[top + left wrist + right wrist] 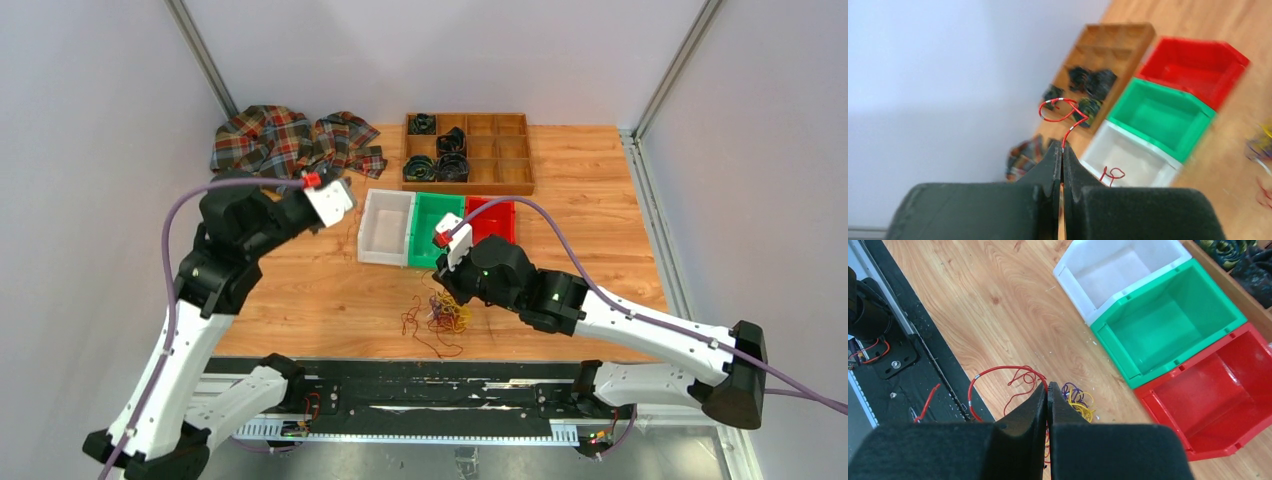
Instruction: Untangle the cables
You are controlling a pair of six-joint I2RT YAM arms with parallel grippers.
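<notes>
Left end effector [1063, 149]: jaws pressed fully together on one red wire [1070, 128], which rises from the tips and curls into a loop above them.
Right end effector [1047, 388]: jaws shut tip to tip. Whether a strand is caught between them cannot be told.
Cables: the tangle [441, 312] of red, purple and yellow wires lies on the table [590, 200], directly under and just beyond the right end effector's tips and well apart from the left one.
Step in hand: judged to be carrying off the one freed red wire while the right side tends the heap.
Doing it well: make sure the wire's loose tail hangs clear of the tangle, bring the whole length over a bin, then release. Bring the right tips low on the heap so it does not drag.
Bins: three in a row, ahead of both end effectors: white bin [1108, 270], green bin [1168, 325], red bin [1218, 390].
Red squiggle by the white bin: one. It is unclear whether it lies in the bin or hangs from the grip.
Wooden tray [505, 150]: one, holding about four black coils [452, 168].
Plaid cloth [275, 140]: one.
Wires in the tangle: too knotted to count.
</notes>
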